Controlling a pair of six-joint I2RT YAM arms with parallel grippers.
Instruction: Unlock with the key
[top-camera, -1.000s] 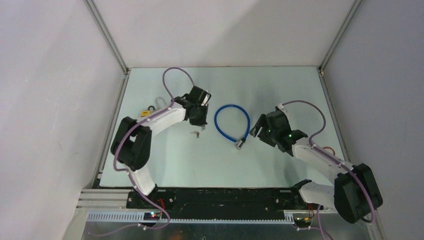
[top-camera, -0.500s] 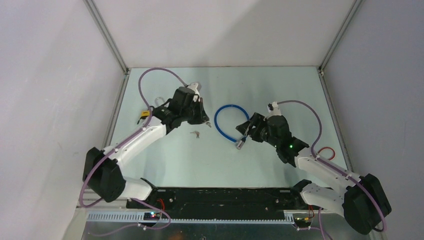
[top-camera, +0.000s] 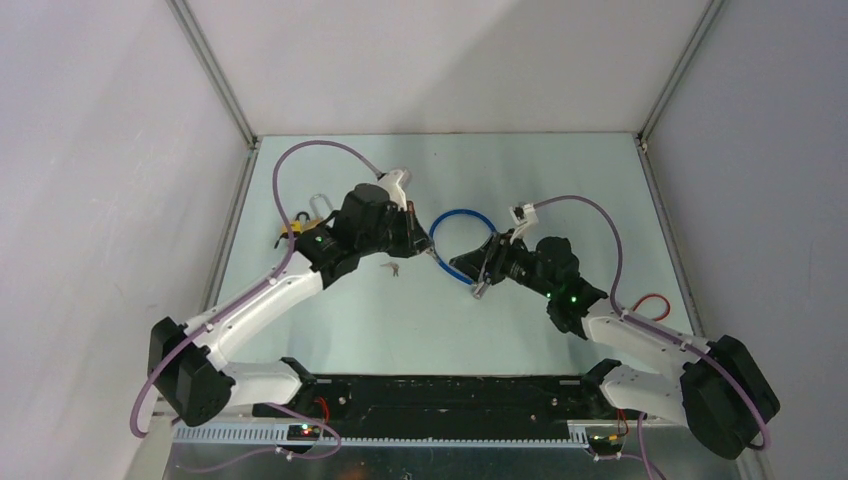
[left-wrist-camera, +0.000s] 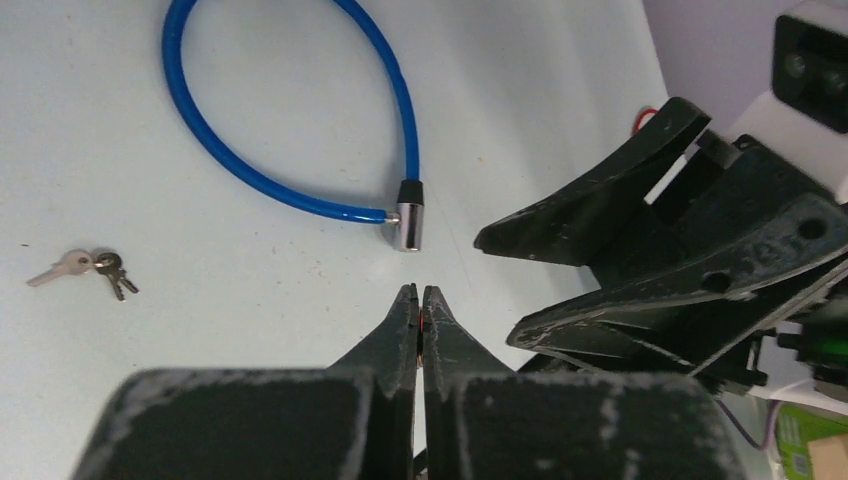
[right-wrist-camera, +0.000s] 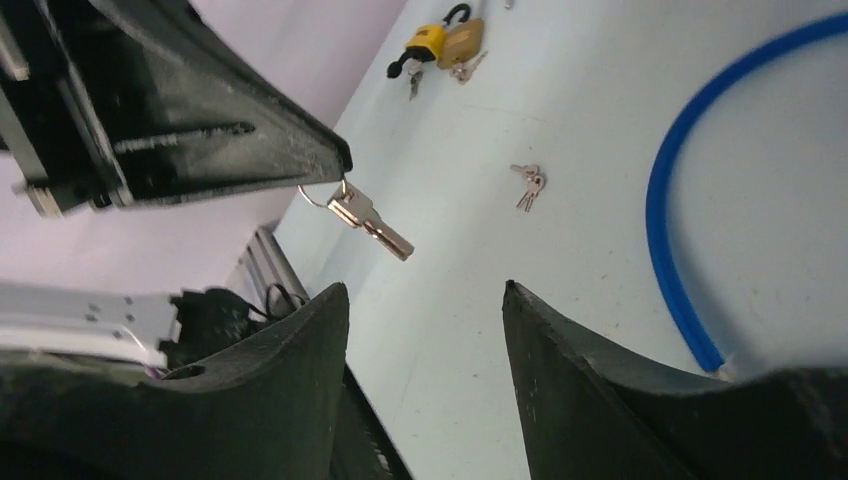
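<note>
Working over a pale table (top-camera: 330, 330) walled in white. Pinching the key (right-wrist-camera: 370, 225) by its ring in the shut left gripper (left-wrist-camera: 420, 295), blade slanting down off the tips. Holding the right gripper (right-wrist-camera: 422, 290) parted and empty, just right of the key. Facing the barrel (left-wrist-camera: 408, 226) of the blue cable lock (left-wrist-camera: 290, 195), flat on the table well below and ahead of the left tips, long axis pointing back at them. Judging the right arm nearer it.

Cable lock (left-wrist-camera: 400, 110): blue plastic sheath, smooth, glossy. End cap (left-wrist-camera: 408, 226): bright polished metal. Key (right-wrist-camera: 372, 223): silvery metal, shiny, on thin wire ring. Loose keys (left-wrist-camera: 85, 270): metal, 1 pale, the rest darker, duller. Padlock (right-wrist-camera: 464, 40): brass-look metal. 2nd padlock (right-wrist-camera: 428, 42): yellow casing, plastic-looking, black shackle. Tabletop (left-wrist-camera: 250, 300): pale, matt, smooth, faintly specked. Fingers (right-wrist-camera: 590, 390): black plastic, matt, grainy, dusty.
</note>
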